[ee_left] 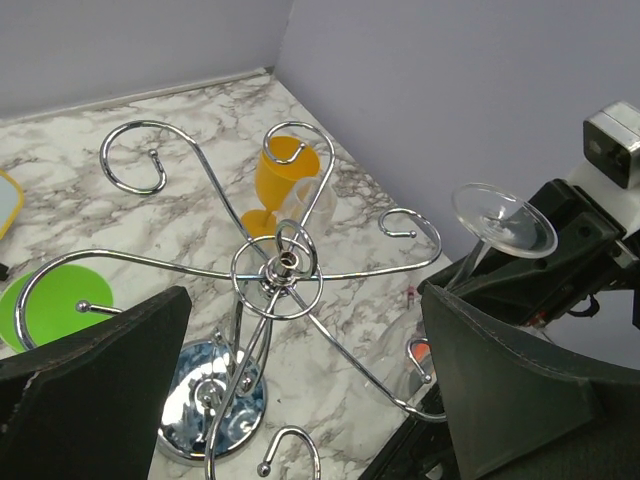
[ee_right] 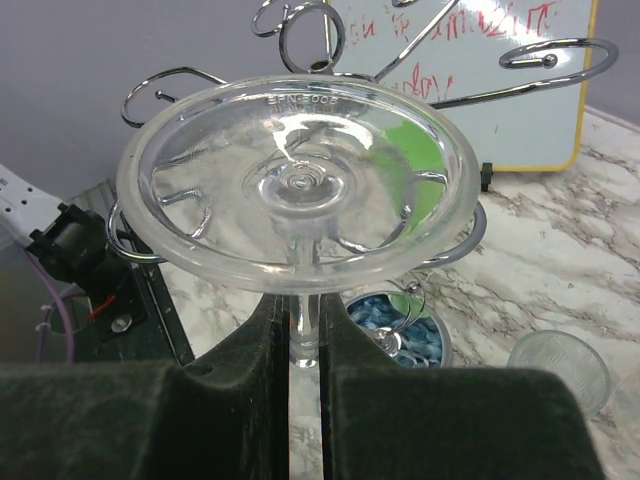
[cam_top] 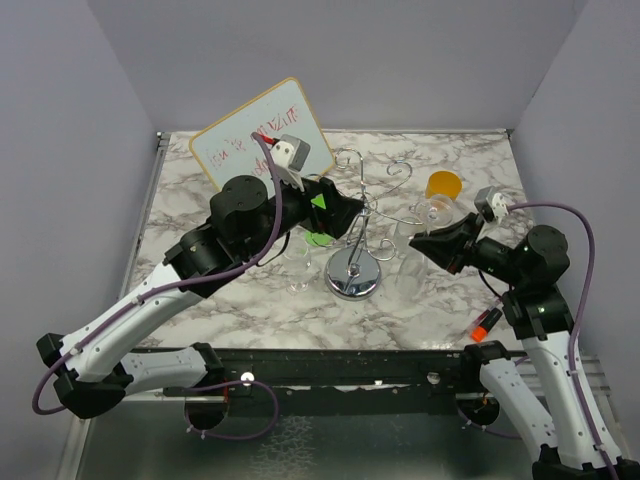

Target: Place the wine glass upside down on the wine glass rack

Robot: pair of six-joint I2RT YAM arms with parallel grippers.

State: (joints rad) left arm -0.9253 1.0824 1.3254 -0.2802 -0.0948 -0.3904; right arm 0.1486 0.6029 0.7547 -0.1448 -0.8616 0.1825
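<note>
Marble table [cam_top: 425, 300]: right gripper [ee_right: 305, 340] clamps foot-up wine glass [ee_right: 300, 190] by the stem at rack [cam_top: 353, 270] three o'clock; left gripper [cam_top: 342, 208] gapes wide at nine.

Clear wine glass [ee_left: 503, 220], foot up, near chrome rack [ee_left: 276, 268]

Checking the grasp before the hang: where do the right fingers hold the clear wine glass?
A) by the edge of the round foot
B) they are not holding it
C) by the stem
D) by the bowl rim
C: in the right wrist view the right fingers pinch the wine glass by its thin stem, with the round foot free above them.
</note>
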